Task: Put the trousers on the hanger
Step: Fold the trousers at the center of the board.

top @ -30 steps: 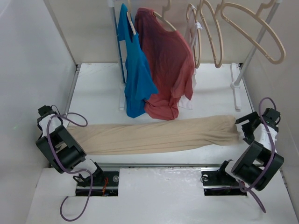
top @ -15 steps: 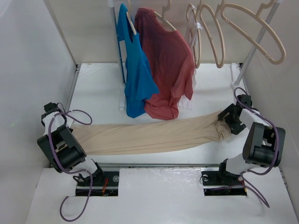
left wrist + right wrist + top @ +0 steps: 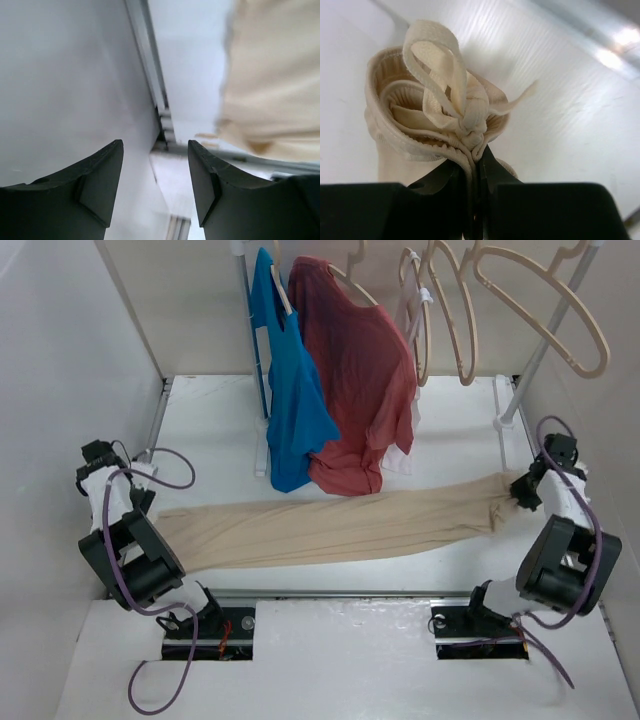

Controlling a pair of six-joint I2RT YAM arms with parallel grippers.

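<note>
a: what's moved in the last second?
b: the right gripper. half a second ago it had pushed in toward the middle of the frame and bunched the end of the trousers. now it has drawn back to the right edge and a little up, and the cloth is stretched long again.
a: is it holding?
b: yes. in its wrist view the jaws are pinched tight on the waistband, with the drawstring loop sticking out just above the tips.
a: and the left gripper?
b: jaws wide apart, nothing between them. the other end of the cloth sits at the right of its view, near but untouched.
a: so where are the trousers?
b: laid left to right across the table, lower middle of the frame, below the hung shirts. the right end may be lifted a bit, but from above i can't be sure.
a: and the hanger?
b: upper right, on the rack, bare, well apart from the cloth.
a: meaning?
b: i'd say one end is secured. the lift to the hanger is all still ahead, and the left end lies free.
</note>
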